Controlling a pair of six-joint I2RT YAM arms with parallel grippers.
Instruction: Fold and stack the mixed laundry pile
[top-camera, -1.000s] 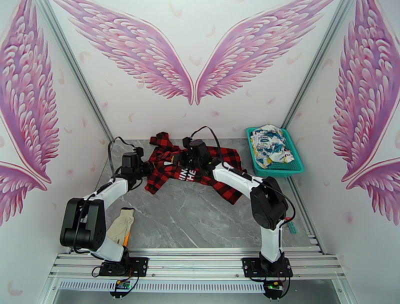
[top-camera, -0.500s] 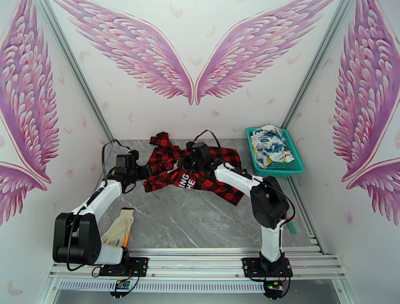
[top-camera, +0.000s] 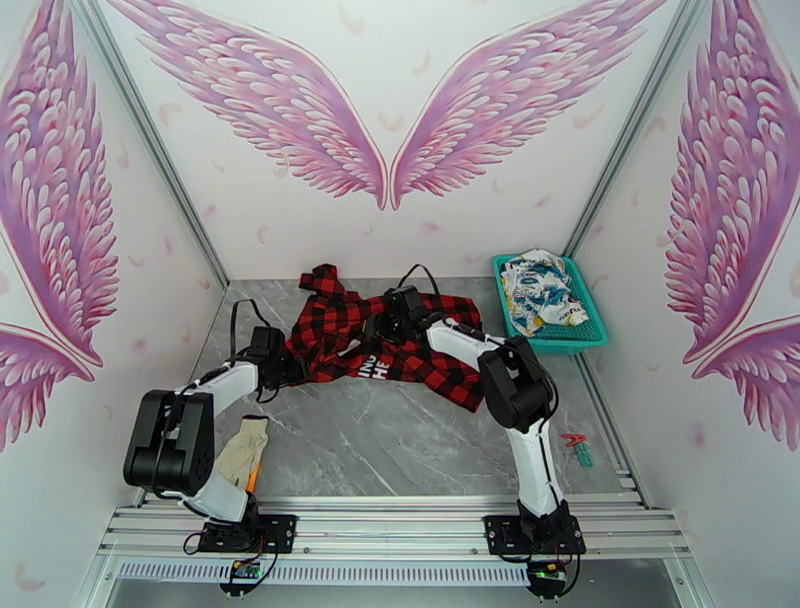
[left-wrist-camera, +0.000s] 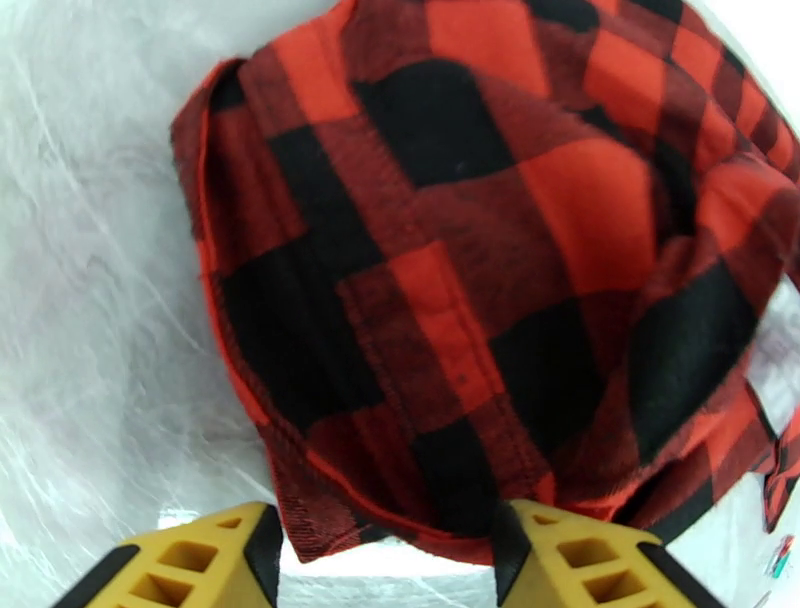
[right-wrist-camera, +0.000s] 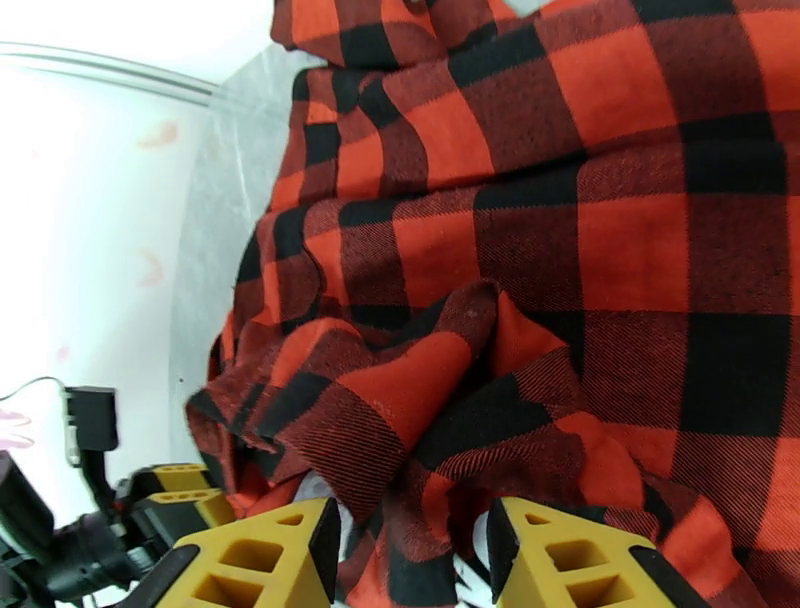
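The red-and-black check shirt (top-camera: 335, 318) lies spread at the back of the grey table (top-camera: 400, 430), white lettering facing up. My left gripper (top-camera: 288, 367) sits at its left edge; in the left wrist view the left gripper (left-wrist-camera: 385, 562) is open, and the shirt (left-wrist-camera: 470, 250) hem lies just ahead of its yellow fingers (left-wrist-camera: 200, 565). My right gripper (top-camera: 385, 328) rests on the shirt's middle. Seen from the right wrist, the right gripper (right-wrist-camera: 410, 560) is open over bunched folds of the shirt (right-wrist-camera: 600, 230). The white printed garment (top-camera: 540, 285) lies in the basket.
The teal mesh basket (top-camera: 555, 345) stands at the back right corner. A beige glove (top-camera: 243, 450) lies near the left arm's base. A small red clip (top-camera: 573, 440) sits on the table's right edge. Bare table stretches in front of the shirt.
Both grippers went from shut to open and let go of the shirt. The shirt settled flatter toward the back. My left gripper dropped nearer the table; the right gripper shifted slightly to the right.
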